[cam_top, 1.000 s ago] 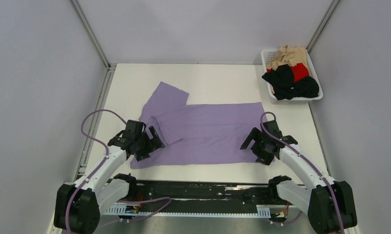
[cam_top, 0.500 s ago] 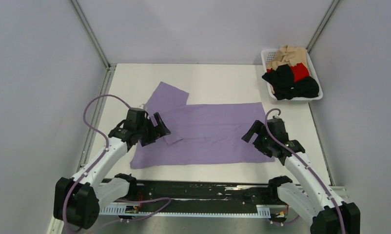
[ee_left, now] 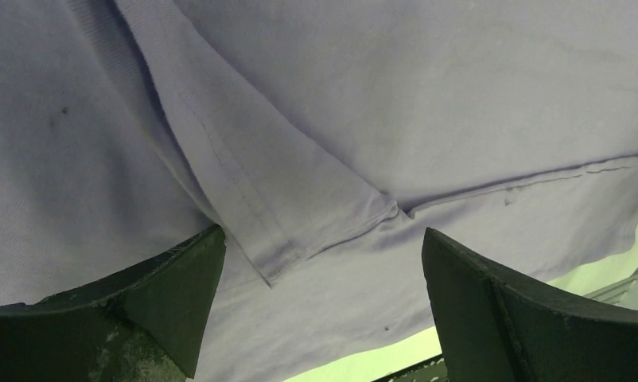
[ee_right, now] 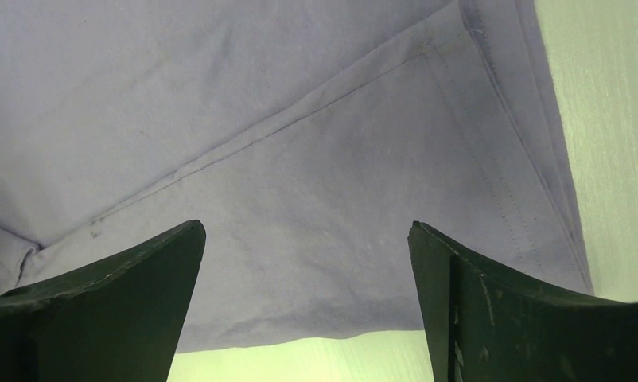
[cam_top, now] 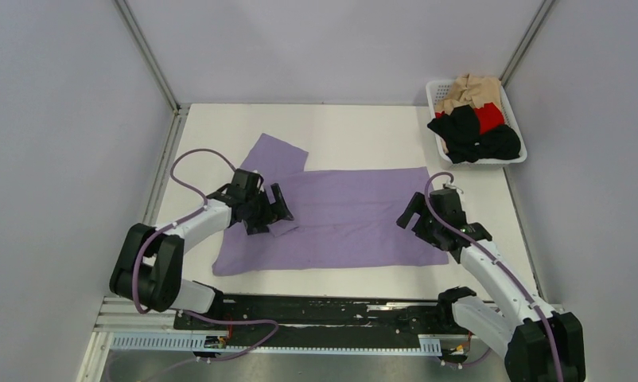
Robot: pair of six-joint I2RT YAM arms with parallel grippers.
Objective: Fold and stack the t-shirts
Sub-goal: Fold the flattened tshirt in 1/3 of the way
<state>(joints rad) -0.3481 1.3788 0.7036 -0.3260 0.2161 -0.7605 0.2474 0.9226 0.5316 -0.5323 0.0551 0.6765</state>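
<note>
Jaws on both arms stand fully spread and hold nothing. Left gripper (cam_top: 270,210) has travelled from the near-left corner of the lavender t-shirt (cam_top: 348,219) inward and away from the bases. It now hangs over the tucked-in sleeve flap (ee_left: 300,211), whose hemmed corner sits between its fingers. Right gripper (cam_top: 418,221) has shifted only slightly and is over the right hem (ee_right: 527,159), close to the near corner. Lavender t-shirt lies flat and unmoved mid-way across the white table (cam_top: 355,123), one sleeve folded in, the far-left sleeve still spread. Black shirt (cam_top: 468,134), red shirt (cam_top: 491,117) and tan shirt (cam_top: 471,91) wait in the mesh basket (cam_top: 433,84) at far right. Judgement: a first fold is made and the arms are repositioning for the next grasp — nothing stacked yet.
</note>
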